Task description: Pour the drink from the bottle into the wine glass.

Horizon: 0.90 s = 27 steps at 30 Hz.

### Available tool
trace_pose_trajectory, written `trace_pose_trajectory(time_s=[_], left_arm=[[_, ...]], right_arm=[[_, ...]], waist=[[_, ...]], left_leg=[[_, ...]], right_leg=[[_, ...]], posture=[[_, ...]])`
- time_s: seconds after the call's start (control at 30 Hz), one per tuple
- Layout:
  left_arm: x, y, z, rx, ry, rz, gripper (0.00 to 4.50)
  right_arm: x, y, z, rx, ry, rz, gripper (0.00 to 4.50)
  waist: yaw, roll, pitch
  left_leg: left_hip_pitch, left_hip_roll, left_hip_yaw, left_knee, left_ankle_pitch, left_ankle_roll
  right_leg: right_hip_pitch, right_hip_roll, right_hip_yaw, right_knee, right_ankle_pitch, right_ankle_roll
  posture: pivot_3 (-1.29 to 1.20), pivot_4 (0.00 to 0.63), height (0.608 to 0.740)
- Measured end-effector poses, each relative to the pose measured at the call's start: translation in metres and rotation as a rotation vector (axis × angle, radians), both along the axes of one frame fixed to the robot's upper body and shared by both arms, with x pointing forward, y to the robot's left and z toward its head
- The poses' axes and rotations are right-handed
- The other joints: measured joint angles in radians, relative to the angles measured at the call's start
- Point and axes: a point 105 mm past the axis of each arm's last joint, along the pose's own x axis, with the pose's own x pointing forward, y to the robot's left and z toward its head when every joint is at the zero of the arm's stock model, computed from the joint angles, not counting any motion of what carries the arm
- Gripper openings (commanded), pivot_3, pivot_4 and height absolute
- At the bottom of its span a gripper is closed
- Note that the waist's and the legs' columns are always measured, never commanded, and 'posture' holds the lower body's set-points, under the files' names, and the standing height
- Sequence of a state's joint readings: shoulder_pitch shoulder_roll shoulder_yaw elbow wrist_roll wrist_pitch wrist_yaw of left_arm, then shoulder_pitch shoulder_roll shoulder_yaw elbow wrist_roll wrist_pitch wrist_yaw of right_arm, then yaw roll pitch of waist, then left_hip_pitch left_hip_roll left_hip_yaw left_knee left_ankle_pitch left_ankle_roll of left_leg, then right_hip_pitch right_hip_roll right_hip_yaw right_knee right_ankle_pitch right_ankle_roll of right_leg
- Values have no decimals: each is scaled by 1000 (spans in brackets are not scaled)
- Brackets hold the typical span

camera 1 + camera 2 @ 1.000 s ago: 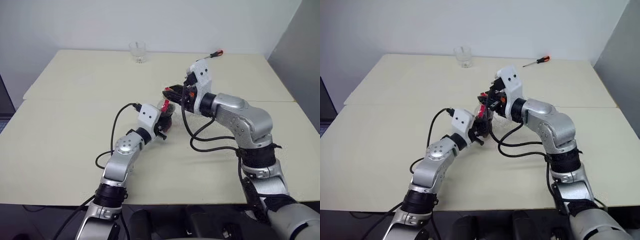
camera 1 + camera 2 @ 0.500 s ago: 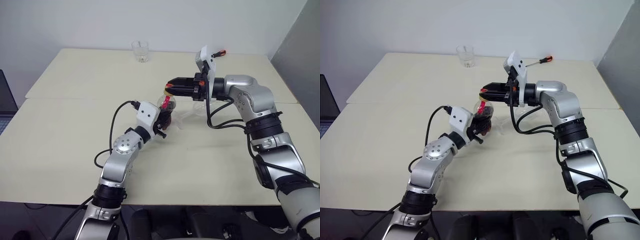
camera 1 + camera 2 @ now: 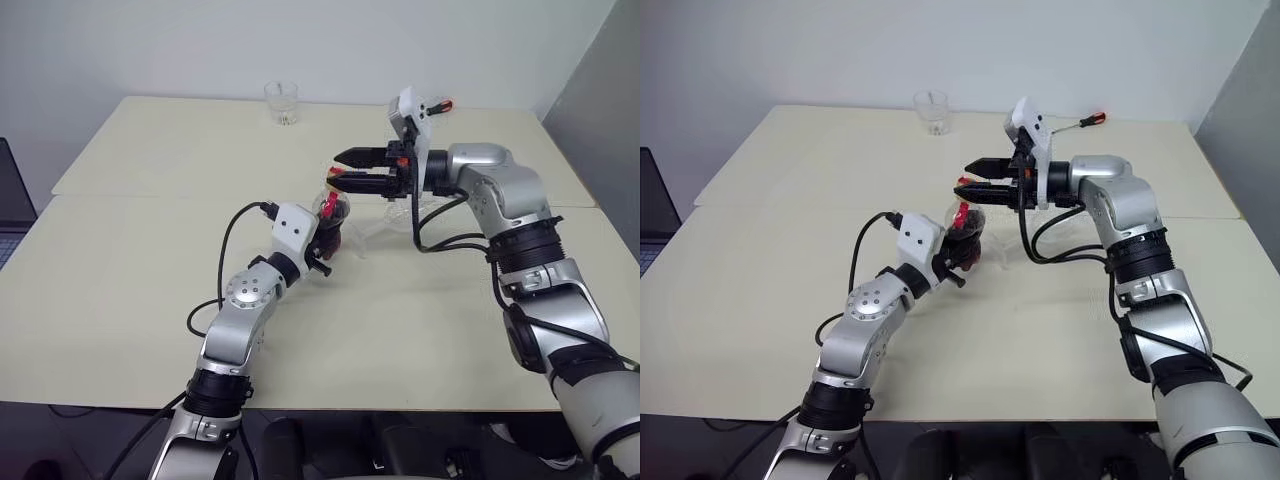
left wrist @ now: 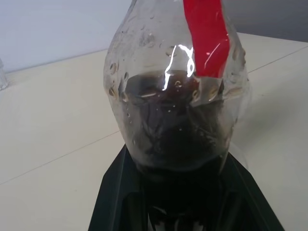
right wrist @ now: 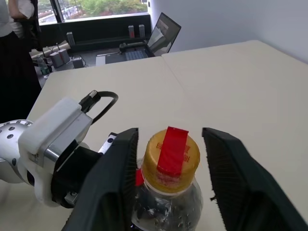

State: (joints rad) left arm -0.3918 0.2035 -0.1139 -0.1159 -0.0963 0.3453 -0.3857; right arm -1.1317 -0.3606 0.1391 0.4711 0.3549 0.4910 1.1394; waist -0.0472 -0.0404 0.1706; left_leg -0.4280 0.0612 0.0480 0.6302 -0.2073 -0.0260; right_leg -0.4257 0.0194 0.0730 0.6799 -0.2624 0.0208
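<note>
The landmark for this report is the bottle (image 3: pixel 333 218), which stands upright near the middle of the table (image 3: pixel 130 250), its long axis vertical and its yellowish cap (image 5: pixel 169 155) uppermost.

The wine glass (image 3: pixel 405 205) lies on its side on the table just to the right of the bottle, partly behind the right forearm; its outline is faint and its bowl appears empty.

The left gripper (image 3: pixel 962 248) comes at the bottle from the near-left side, level with its round body, and is clamped tight on the lower part of that body. The left wrist view shows the drink (image 4: pixel 175 120) filling the lower bulge, with the red label strip (image 4: pixel 207 33) above it.

The right gripper (image 3: pixel 345 170) reaches in from the right, pointing level toward the left, at the height of the bottle's top. Its two fingers (image 5: pixel 115 178) stand apart with nothing between them but the cap, one on each side; no contact with the cap can be made out.

Judgement: the cap is still on, so no pouring can begin. The coming move turns on the cap lying directly between the right fingers, the bottle's axis crossing the gripper's line at right angles. The right arm is the one placed for the cap; the left steadies the body.
</note>
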Motion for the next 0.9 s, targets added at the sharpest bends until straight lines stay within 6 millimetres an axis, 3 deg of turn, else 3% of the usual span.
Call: trace_pose_trajectory(time_s=[0.1, 0.47, 0.7, 0.9], left_arm=[[0, 0, 0, 0, 1, -1, 970], [-1, -4, -2, -1, 11, -22, 970], [-1, -5, -2, -6, 11, -23, 953], [-1, -7, -2, -16, 10, -23, 953]], right_arm=[[0, -1, 3, 5, -10, -7, 4467], [-9, -11, 32, 111, -64, -147, 4500], [-22, 8, 23, 152, 1, -330, 4500], [-11, 8, -1, 154, 89, -541, 4500]], waist=[[0, 0, 0], [3, 0, 0], [6, 0, 0], [8, 0, 0]], left_leg=[[0, 0, -1, 0, 0, 0], [-1, 0, -3, 0, 0, 0], [-2, 0, -7, 2, 0, 0], [-3, -1, -7, 4, 0, 0]], right_leg=[[0, 0, -1, 0, 0, 0], [0, -1, -2, 0, 0, 0], [0, -2, -4, 1, 0, 0], [1, -2, -4, 1, 0, 0]], posture=[[0, 150, 740], [0, 150, 740], [0, 150, 740], [0, 150, 740]])
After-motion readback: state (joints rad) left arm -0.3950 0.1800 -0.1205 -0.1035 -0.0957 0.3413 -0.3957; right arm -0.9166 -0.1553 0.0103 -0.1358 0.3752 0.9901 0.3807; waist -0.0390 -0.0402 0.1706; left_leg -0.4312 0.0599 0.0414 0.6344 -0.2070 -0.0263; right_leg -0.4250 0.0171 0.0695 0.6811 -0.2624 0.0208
